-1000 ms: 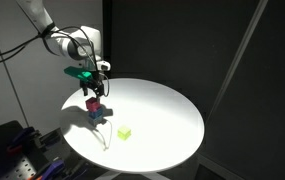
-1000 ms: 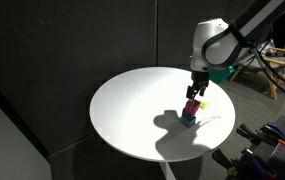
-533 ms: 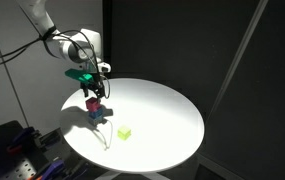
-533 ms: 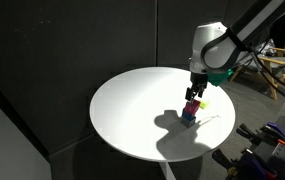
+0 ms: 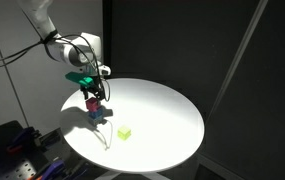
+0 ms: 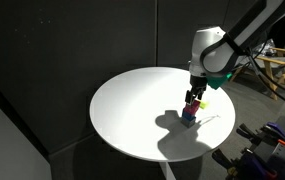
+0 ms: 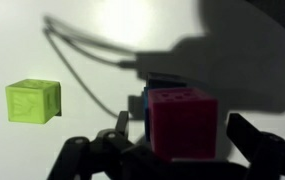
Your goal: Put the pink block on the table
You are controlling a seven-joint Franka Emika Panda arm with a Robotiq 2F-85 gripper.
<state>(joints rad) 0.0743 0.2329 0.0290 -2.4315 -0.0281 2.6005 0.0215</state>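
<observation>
The gripper (image 5: 94, 96) has sunk slightly, jaws apart astride the one pink block (image 7: 182, 122), stacked on one blue block (image 5: 98, 114); one yellow-green block (image 7: 34, 101) lies apart on the table (image 5: 162, 110).

The arm (image 5: 40, 18) was made of rounded, glossy white shells with dark bands at the joints. In an exterior view its wrist housing (image 6: 210, 45) showed as a smooth white bulb. A teal-green fitting (image 5: 78, 75) sat beneath that, above the black gripper (image 5: 95, 96). In the wrist view the fingers (image 7: 90, 160) appeared black, jointed and blurred.
</observation>
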